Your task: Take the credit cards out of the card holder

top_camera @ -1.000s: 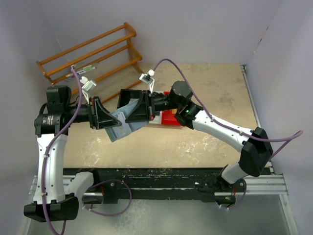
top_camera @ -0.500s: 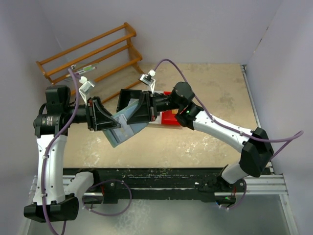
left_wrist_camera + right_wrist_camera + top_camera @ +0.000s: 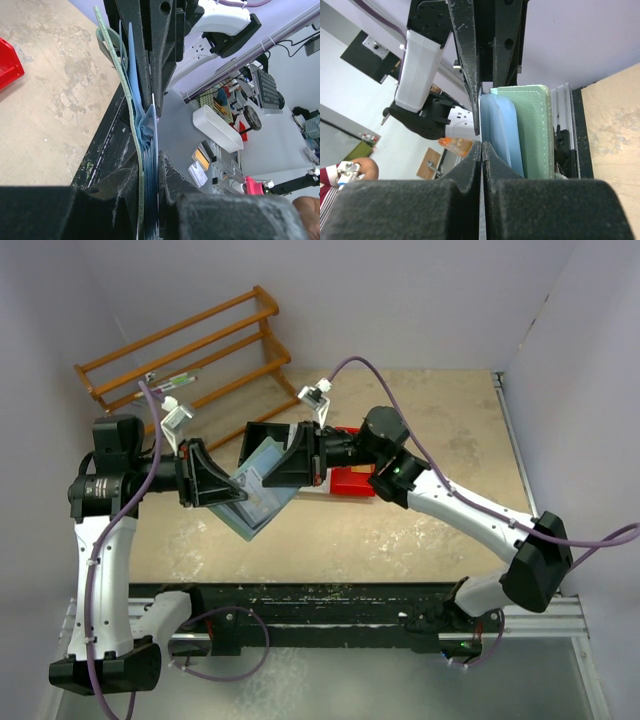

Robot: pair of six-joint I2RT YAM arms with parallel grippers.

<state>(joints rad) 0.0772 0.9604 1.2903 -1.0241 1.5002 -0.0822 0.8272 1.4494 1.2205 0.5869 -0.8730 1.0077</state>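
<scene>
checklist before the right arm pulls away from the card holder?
1. Left gripper shut on card holder: ok.
2. Right gripper shut on the holder's inner layers: ok.
3. Credit card between the right gripper's fingers: cannot tell.
4. Green cover outside the right gripper: ok.
5. Any card visibly out: not ok.
6. Clearance over red bin: ok.

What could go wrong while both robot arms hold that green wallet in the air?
The card holder hangs above the table, pinched at its edges by both arms' jaws; it might slip and drop. Pulling apart could bend or tear its thin blue inner layers.
</scene>
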